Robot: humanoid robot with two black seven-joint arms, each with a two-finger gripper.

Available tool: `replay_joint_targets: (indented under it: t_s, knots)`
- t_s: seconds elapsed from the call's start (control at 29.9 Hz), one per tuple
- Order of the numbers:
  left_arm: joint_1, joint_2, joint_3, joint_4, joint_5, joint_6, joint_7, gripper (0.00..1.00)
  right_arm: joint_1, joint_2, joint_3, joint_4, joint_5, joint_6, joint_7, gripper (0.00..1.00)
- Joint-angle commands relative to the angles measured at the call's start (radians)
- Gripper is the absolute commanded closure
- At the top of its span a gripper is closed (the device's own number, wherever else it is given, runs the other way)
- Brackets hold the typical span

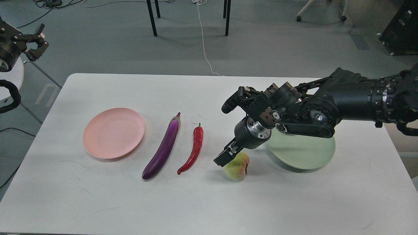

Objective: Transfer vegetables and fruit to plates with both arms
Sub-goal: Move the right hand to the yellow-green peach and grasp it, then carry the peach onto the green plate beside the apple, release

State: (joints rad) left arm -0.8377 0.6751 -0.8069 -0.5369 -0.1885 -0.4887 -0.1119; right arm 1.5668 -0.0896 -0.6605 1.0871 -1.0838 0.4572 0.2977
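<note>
My right gripper (227, 156) reaches down at the top left of the yellow-green peach (237, 167), its fingers apart and close to the fruit. The right arm crosses over the pale green plate (303, 156) and hides the pomegranate. The purple eggplant (163, 148) and the red chili pepper (194, 150) lie side by side at the table's middle. The pale pink plate (112, 133) sits empty at the left. My left gripper (37, 44) is open and empty, held off the table beyond its far left corner.
The white table (202, 202) ends at its far edge near y 230. Black chair legs (152, 18) and a white cable (204, 42) are on the grey floor behind. A white round stand (13, 78) is at the far left.
</note>
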Motion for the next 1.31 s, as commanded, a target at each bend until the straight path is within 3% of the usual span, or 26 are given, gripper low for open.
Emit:
replay_joint_targets:
  t_s: [0.0,0.17,0.4,0.57,0.84,1.1,1.27]
  knots:
    - [0.002,0.009,0.0,0.0,0.0,0.0,0.0,0.01,-0.001,0.005,-0.027,-0.006,-0.031,0.0,0.0,0.07]
    - [0.002,0.017,0.0,0.0,0.0,0.0,0.0,0.01,-0.002,0.002,-0.031,-0.004,-0.064,-0.006,0.001,0.1]
    - [0.002,0.023,0.0,0.0,0.0,0.0,0.0,0.01,-0.016,0.011,-0.03,-0.001,-0.061,-0.014,0.008,0.22]
    - [0.002,0.034,0.0,0.0,0.0,0.0,0.0,0.01,0.001,0.002,-0.03,0.007,-0.059,-0.014,0.011,0.41]
    - [0.0,0.032,0.0,-0.002,0.001,0.0,0.0,0.01,0.116,-0.12,-0.013,0.056,-0.053,-0.014,0.008,0.41]
    - [0.0,0.04,0.0,-0.003,0.001,0.0,0.0,0.01,0.104,-0.327,-0.043,0.116,-0.108,-0.012,0.003,0.4]
    - [0.0,0.043,0.0,-0.002,0.006,0.0,0.001,0.01,0.058,-0.387,-0.05,0.108,-0.166,-0.012,0.003,0.39]
